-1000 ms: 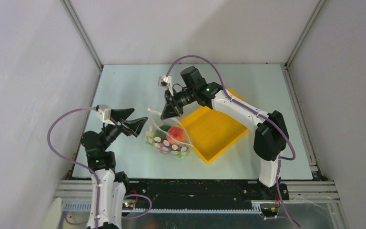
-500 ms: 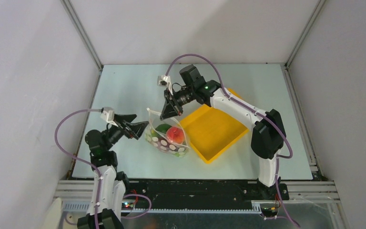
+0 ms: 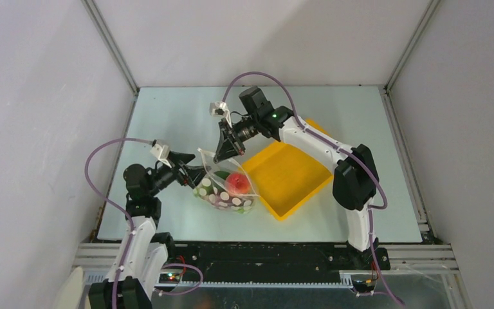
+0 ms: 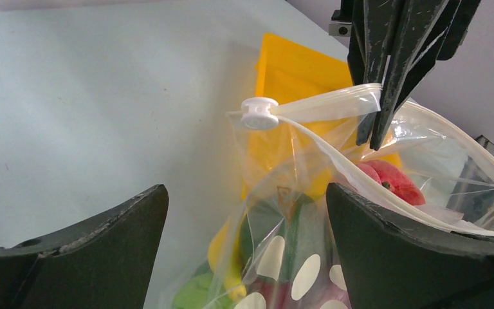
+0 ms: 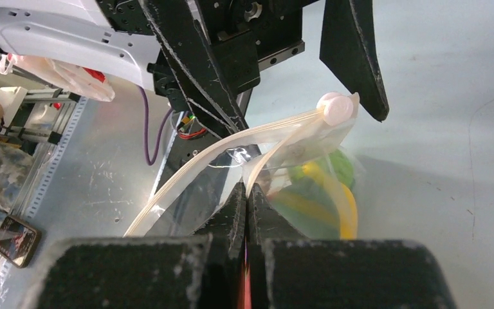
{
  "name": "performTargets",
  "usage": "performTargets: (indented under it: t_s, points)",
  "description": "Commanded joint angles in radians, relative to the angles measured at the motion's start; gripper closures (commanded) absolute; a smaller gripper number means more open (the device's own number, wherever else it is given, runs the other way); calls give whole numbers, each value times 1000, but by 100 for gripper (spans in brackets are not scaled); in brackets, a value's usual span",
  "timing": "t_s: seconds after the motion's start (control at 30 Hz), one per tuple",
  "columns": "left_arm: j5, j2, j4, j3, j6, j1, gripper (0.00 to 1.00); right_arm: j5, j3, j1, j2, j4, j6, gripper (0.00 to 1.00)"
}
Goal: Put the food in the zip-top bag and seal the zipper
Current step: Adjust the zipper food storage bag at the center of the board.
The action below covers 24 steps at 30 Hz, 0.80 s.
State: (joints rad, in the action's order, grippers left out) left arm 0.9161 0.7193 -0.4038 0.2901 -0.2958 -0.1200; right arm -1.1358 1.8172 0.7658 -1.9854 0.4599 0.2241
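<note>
The zip-top bag [image 3: 226, 188], clear with white dots, stands on the table holding the food: a red tomato [image 3: 236, 182], a yellow banana [image 4: 233, 252] and green pieces. Its zipper [image 4: 325, 106] is a white strip with a round slider [image 4: 260, 113] at the far end. My right gripper [image 3: 222, 154] is shut on the bag's far mouth edge and holds it up; in its wrist view the fingers [image 5: 247, 196] pinch the plastic. My left gripper [image 4: 247, 222] is open, its jaws either side of the bag's left end, below the slider.
A yellow tray [image 3: 289, 176] lies right of the bag, under the right arm. Grey walls enclose the table on three sides. The black front rail [image 3: 257, 252] runs along the near edge.
My left gripper has moved right, up to the bag's left end. My right gripper shifted slightly left, still holding the bag's edge.
</note>
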Motion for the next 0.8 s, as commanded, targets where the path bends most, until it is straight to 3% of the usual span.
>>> performTargets:
  t_s: [0.0,0.33,0.6,0.77]
  points:
    - [3,-15,-16,23,31,5,0,-91,89,4,-7,109,125,100]
    - [33,-42,-113,-9,-28,8,0,-125,183,17,-33,390,358,100]
    - [80,-40,-244,-30,-121,58,0,-112,192,26,-33,414,383,100]
    - [75,-32,-221,-25,-107,111,0,-110,194,28,-31,388,362,100]
